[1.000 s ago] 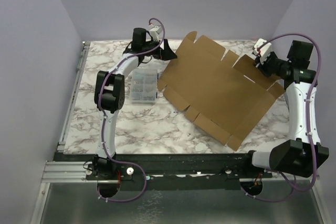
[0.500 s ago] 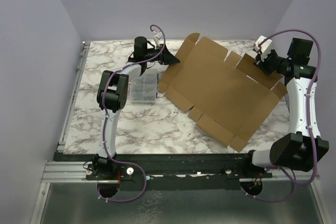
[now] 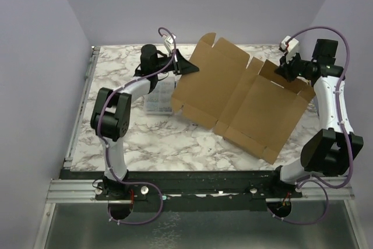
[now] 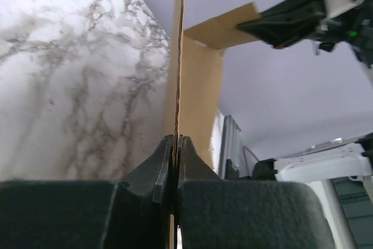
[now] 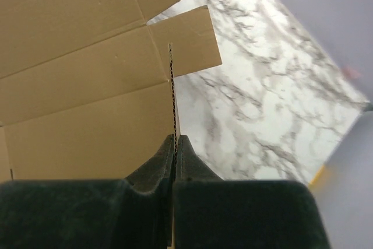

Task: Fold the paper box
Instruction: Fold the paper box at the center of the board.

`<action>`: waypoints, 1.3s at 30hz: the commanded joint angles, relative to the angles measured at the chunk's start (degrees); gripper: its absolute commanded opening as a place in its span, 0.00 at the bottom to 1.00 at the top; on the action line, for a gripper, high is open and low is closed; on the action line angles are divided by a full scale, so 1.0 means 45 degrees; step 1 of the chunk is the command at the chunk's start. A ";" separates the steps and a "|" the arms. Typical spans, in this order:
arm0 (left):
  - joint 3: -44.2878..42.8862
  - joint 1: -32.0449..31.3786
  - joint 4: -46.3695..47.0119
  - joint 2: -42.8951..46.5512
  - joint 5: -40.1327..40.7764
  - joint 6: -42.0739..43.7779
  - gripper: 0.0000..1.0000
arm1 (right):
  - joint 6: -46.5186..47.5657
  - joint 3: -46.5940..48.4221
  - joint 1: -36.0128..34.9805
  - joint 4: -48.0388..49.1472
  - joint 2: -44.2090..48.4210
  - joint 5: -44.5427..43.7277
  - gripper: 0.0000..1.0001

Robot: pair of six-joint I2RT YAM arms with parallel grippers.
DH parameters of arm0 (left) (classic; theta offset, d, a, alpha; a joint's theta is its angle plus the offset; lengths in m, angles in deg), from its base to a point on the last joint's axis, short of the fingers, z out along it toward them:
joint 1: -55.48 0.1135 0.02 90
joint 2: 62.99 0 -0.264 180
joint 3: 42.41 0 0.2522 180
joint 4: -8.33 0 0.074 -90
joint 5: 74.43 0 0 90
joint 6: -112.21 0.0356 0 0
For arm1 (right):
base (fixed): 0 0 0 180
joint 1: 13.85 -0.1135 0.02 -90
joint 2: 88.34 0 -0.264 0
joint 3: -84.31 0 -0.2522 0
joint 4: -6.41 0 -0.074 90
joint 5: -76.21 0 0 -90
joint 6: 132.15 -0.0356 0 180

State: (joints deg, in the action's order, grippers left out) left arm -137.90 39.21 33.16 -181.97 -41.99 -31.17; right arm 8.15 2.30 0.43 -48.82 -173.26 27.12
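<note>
The paper box (image 3: pixel 239 100) is a large brown die-cut cardboard sheet with flaps and creases, held up off the marble table and bent along a middle crease. My left gripper (image 3: pixel 191 69) is shut on the sheet's far-left edge; the left wrist view shows the cardboard edge (image 4: pixel 176 86) pinched between the dark pads (image 4: pixel 192 161). My right gripper (image 3: pixel 282 69) is shut on a flap at the sheet's far-right edge, and the right wrist view shows the corrugated edge (image 5: pixel 172 100) clamped between its pads (image 5: pixel 189 158).
A small clear plastic compartment case (image 3: pixel 158 98) lies on the marble table (image 3: pixel 169 141) just left of the sheet, under my left forearm. Lilac walls (image 3: pixel 35 56) close in the table on the left, back and right.
My left gripper has closed onto the sheet's far-left edge. The sheet has lifted and bent along its middle crease, shifting slightly left. The right gripper has kept its grip.
</note>
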 commanded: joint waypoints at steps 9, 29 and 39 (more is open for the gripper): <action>0.1442 -0.1671 -1.3507 0.6656 0.8040 0.5314 0.00 | -0.4454 -0.1016 -0.3620 0.2176 -0.2779 -0.0026 0.02; 0.0165 -0.2989 -1.5724 0.7602 0.9144 0.8688 0.00 | -0.3435 -0.2603 -0.3106 0.0123 -0.2293 0.1067 0.60; -0.0791 -0.3439 -1.5548 0.7626 0.9084 1.0137 0.00 | -0.3064 -0.1950 -0.0805 -0.0950 -0.3795 0.1690 0.67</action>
State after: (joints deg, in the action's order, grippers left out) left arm -137.40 24.98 -37.75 -148.60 -0.16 10.51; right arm -7.72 -6.75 -4.01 -49.43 -187.49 33.50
